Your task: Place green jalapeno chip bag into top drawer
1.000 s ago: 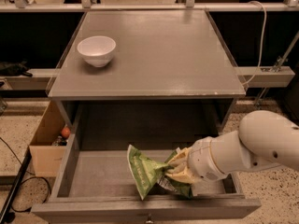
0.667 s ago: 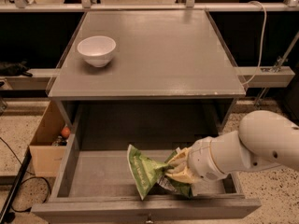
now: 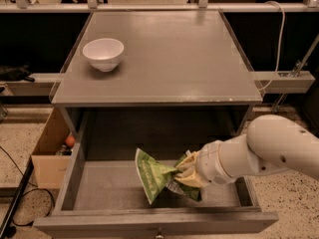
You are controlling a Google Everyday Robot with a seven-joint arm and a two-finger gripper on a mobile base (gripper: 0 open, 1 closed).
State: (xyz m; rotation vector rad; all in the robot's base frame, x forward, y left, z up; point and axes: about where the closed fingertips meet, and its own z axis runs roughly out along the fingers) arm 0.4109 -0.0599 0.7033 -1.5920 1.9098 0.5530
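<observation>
End effector moved slightly since before | end effector [image 3: 185, 172] in top drawer [image 3: 107, 187], clamped on green jalapeno chip bag [image 3: 152, 176] | bowl [image 3: 103, 54] near left edge of tabletop [image 3: 179, 59]

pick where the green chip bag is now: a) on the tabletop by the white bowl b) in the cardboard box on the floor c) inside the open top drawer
c: the green jalapeno chip bag is down inside the pulled-out top drawer, with the gripper pinching its middle.
</observation>
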